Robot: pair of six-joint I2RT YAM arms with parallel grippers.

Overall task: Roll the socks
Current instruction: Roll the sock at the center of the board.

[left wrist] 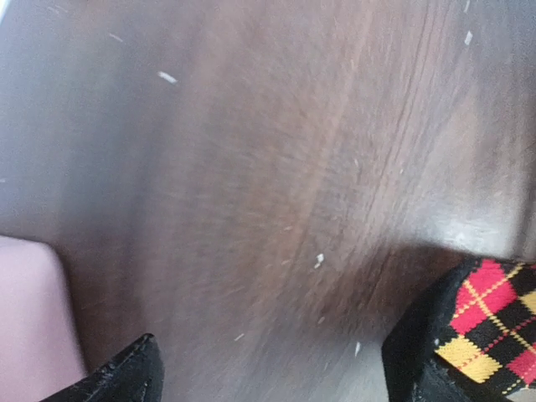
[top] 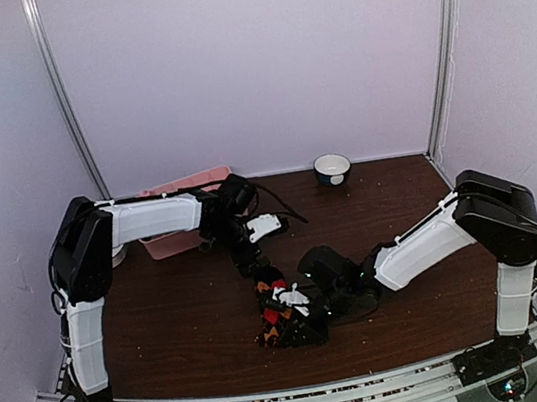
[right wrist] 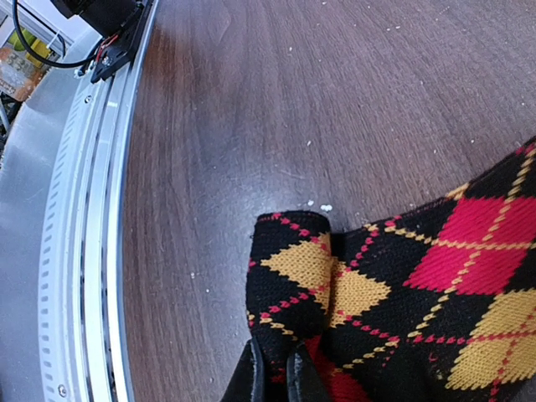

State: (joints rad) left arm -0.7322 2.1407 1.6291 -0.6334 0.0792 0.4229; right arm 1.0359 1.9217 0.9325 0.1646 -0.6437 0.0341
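Near table [right wrist: 251, 126] front | sock [right wrist: 402, 285] black, red-yellow argyle | R fingers [right wrist: 251, 377] pinch it | L fingers [left wrist: 126, 377] wide, prob. empty

top view evenly lit, soft and grainy, walls washed lilac, dark table [top: 186, 324] low contrast. left wrist view badly motion-blurred, wood grain smeared, pale glare at 3 o'clock. right wrist view sharp on argyle sock [right wrist: 402, 285], sheen at 12 o'clock, rail [right wrist: 84, 209] bowed at 9 o'clock.

Bare table [top: 176, 326] left-front and right-rear; obstacles: pink tray [top: 169, 244] back-left, bowl [top: 332, 167] at rear, argyle sock [top: 270, 314] centre-front.
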